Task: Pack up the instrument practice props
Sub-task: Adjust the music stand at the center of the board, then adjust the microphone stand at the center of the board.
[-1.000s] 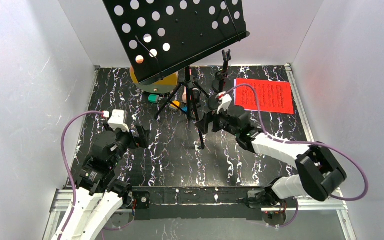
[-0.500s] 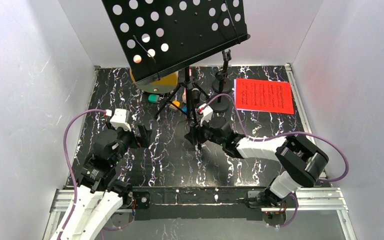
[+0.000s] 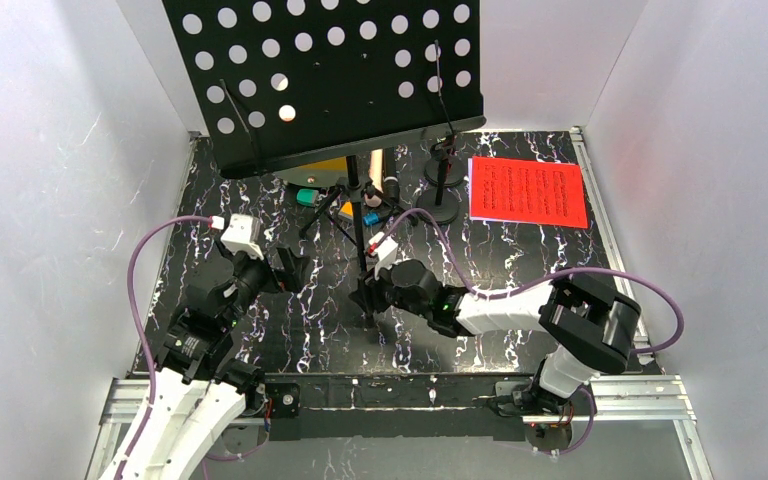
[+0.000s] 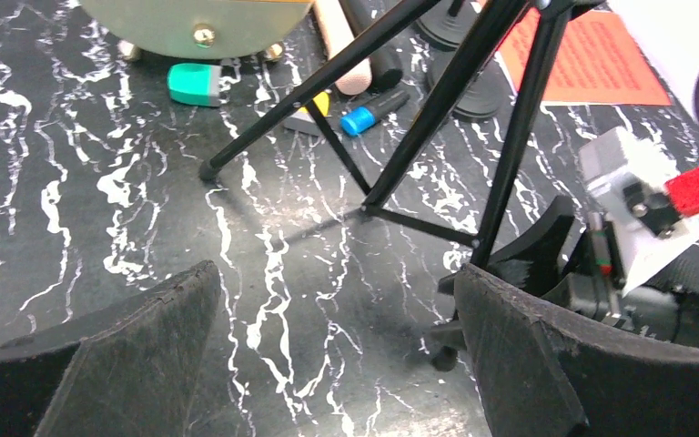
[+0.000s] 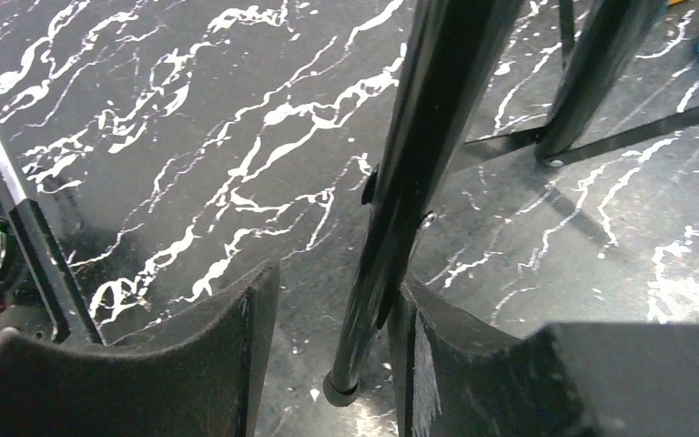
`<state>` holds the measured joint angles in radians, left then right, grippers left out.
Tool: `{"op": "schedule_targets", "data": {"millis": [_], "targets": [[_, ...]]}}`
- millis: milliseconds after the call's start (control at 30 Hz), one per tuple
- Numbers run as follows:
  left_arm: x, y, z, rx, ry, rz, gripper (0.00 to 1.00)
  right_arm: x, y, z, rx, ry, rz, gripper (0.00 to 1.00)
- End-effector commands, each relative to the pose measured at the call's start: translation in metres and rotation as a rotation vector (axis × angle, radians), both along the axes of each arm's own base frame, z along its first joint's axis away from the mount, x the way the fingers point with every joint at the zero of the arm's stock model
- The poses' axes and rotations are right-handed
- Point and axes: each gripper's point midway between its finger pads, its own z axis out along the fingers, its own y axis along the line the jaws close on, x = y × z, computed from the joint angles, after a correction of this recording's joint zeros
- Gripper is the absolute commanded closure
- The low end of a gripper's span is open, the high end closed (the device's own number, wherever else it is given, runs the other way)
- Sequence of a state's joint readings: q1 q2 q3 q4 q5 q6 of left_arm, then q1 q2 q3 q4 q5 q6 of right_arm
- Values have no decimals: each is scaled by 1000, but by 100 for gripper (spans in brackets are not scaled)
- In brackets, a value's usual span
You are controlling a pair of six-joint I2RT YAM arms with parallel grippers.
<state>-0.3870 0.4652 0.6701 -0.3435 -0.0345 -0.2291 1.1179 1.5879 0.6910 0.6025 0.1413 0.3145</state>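
The black perforated music rack (image 3: 330,80) stands on tripod legs (image 3: 360,215) and leans over the back of the table. My right gripper (image 3: 365,295) is open around the front tripod leg (image 5: 400,209); the leg rests against the right fingertip (image 5: 437,355), with a gap to the left one. My left gripper (image 3: 290,270) is open and empty, just left of the stand. The red sheet-music page (image 3: 528,192) lies at the back right. Two black mic holders (image 3: 444,170) stand beside it. A cream microphone (image 3: 374,165) and a black microphone (image 3: 392,188) lie behind the tripod.
A yellow round drum-like object (image 3: 320,172) sits under the rack at the back. A teal block (image 3: 307,197) and a blue marker (image 3: 372,217) lie among the tripod legs. White walls close in the table on three sides.
My right gripper has swung left and nearer with the front tripod leg between its fingers. The whole music rack has shifted left and tilted. The left arm has barely moved.
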Motion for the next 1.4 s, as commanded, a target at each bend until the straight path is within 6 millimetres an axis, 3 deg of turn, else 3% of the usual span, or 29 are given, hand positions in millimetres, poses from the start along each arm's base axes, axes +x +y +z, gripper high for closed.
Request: {"op": "schedule_targets", "data": {"millis": [0, 267, 467, 733, 867, 1133, 1233, 1367], "targets": [[8, -19, 15, -67, -27, -73, 2, -11, 24, 27, 91, 6, 3, 44], [29, -47, 46, -143, -107, -164, 3, -17, 18, 61, 126, -29, 54, 21], [45, -70, 75, -206, -164, -258, 4, -8, -8, 90, 164, -19, 188, 18], [63, -97, 116, -270, -269, -388, 6, 36, -63, 121, 267, 10, 161, 14], [73, -109, 122, -316, -272, -451, 8, 74, -96, 130, 301, 45, 47, 11], [93, -117, 124, -313, -280, -469, 10, 138, -166, 85, 300, 193, -268, 10], [96, -119, 125, -305, -287, -479, 10, 153, -174, 56, 311, 271, -331, 10], [94, -116, 118, -275, -288, -480, 9, 170, -168, 24, 323, 368, -354, 9]]}}
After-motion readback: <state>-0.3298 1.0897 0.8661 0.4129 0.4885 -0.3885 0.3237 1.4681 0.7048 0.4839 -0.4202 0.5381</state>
